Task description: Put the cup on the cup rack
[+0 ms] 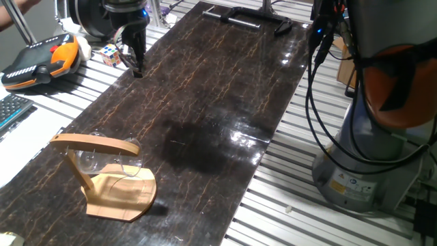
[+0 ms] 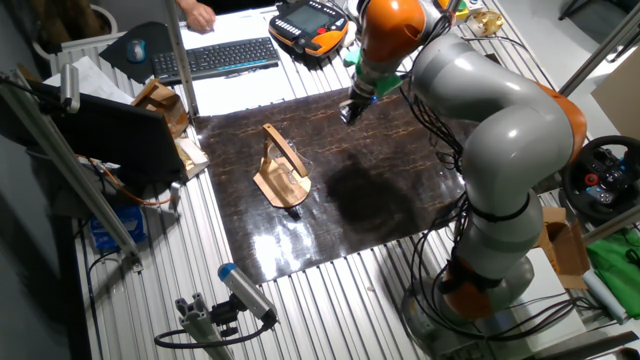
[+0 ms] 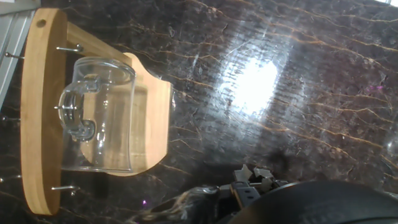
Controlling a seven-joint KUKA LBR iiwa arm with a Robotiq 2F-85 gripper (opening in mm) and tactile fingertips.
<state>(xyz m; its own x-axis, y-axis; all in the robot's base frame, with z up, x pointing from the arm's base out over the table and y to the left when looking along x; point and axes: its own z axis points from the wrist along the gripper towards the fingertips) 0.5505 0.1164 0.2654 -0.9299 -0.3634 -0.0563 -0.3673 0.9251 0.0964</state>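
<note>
The gripper [image 1: 137,65] hangs over the far end of the dark marbled table [image 1: 225,102], its black fingers pointing down and holding nothing; whether the fingers stand apart or together cannot be told from either fixed view, and the hand view shows only a dark bit of the hand at its lower edge. Just beside the gripper, off the dark top on the slatted metal bench, lie a small multicoloured cube [image 1: 112,55] and an orange and black teach pendant [image 1: 39,60], with a keyboard [image 1: 13,109] nearer the front corner. The stretch of table between the gripper and the task's things is bare stone with glare spots — nothing stands in the way there. Well apart from the gripper, at the near end of the table, stands the cup rack [image 1: 109,179], its flat wooden base on the stone, a slanted post rising to a curved top bar [image 3: 36,112] with small metal hooks. The cup [image 3: 99,115] is at the rack, under the top bar and over the base — its loop handle [image 3: 73,115] sits against the bar at one of the hooks. The glass is clear and looks empty. At the far end of the table lies a black bar frame [image 1: 249,17], and the arm's grey base [image 1: 369,157] with its black cables [image 1: 321,102] stands off the table's right edge.
</note>
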